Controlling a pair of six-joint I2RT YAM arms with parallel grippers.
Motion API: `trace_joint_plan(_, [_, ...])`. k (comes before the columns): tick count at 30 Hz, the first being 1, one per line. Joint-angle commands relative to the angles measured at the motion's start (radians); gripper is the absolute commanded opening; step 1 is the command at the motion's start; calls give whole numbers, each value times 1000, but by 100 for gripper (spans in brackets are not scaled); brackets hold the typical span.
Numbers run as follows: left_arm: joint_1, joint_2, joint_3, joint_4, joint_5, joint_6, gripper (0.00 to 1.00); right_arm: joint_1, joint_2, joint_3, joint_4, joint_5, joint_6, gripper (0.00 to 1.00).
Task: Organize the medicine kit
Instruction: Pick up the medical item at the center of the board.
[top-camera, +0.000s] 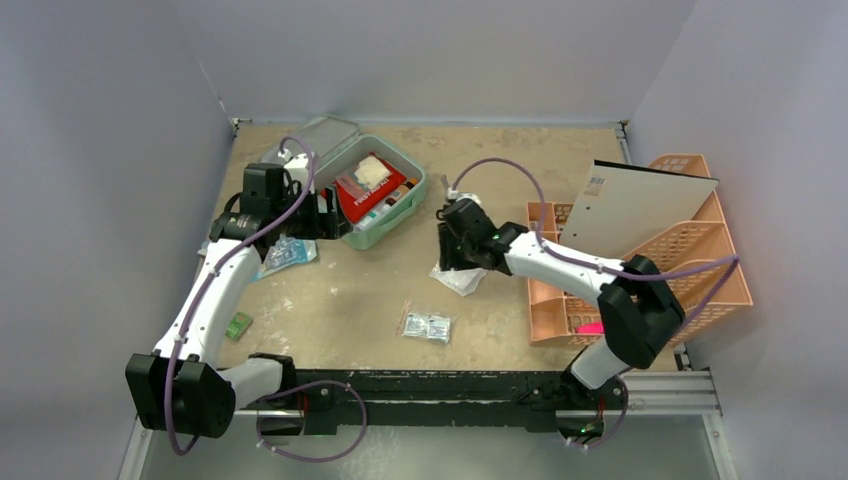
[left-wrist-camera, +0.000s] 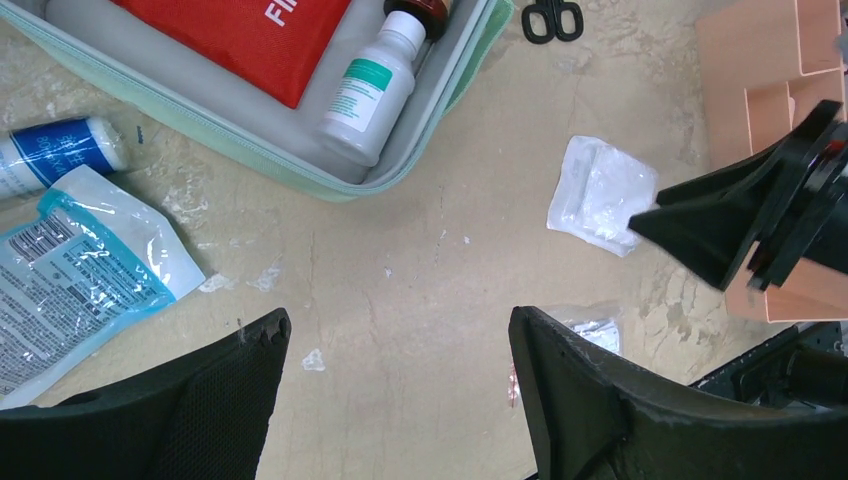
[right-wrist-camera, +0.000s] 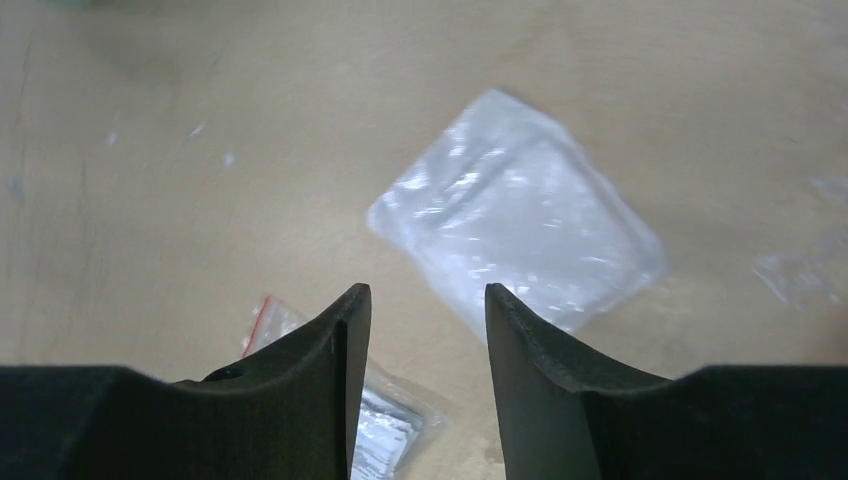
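The mint-green medicine kit (top-camera: 421, 186) lies open at the back left, its lid behind it. It holds a red first-aid pouch (left-wrist-camera: 240, 30), a white bottle (left-wrist-camera: 368, 92) and a brown bottle (left-wrist-camera: 420, 8). My left gripper (top-camera: 326, 216) is open and empty beside the kit's near-left wall (left-wrist-camera: 250, 140), above bare table (left-wrist-camera: 400, 335). My right gripper (top-camera: 450, 256) is closing and still empty just above a clear white pouch (top-camera: 462, 279), which also shows in the right wrist view (right-wrist-camera: 520, 230) and the left wrist view (left-wrist-camera: 598, 195).
A blue-printed packet (top-camera: 288, 254) and a blue-and-white roll (left-wrist-camera: 60, 150) lie left of the kit. A small zip bag (top-camera: 427, 326) lies front centre, a green item (top-camera: 238, 326) front left. Scissors (left-wrist-camera: 550, 18) lie right of the kit. A peach rack (top-camera: 690, 260) holds a grey board (top-camera: 640, 210) on the right.
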Motion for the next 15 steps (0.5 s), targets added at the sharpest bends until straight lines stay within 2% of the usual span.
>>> trace_joint_plan(1, [0,-23,-2,10,-16,18,79,-85,-91,-105,-19,111,257,48])
trace_joint_plan(7, [1,-29,-5,16,-23,15,78,-120,-124,-213,32,141,418,45])
trace_joint_plan(15, [1,-40,-2,16,-36,13,78,-128,-45,-233,109,96,468,44])
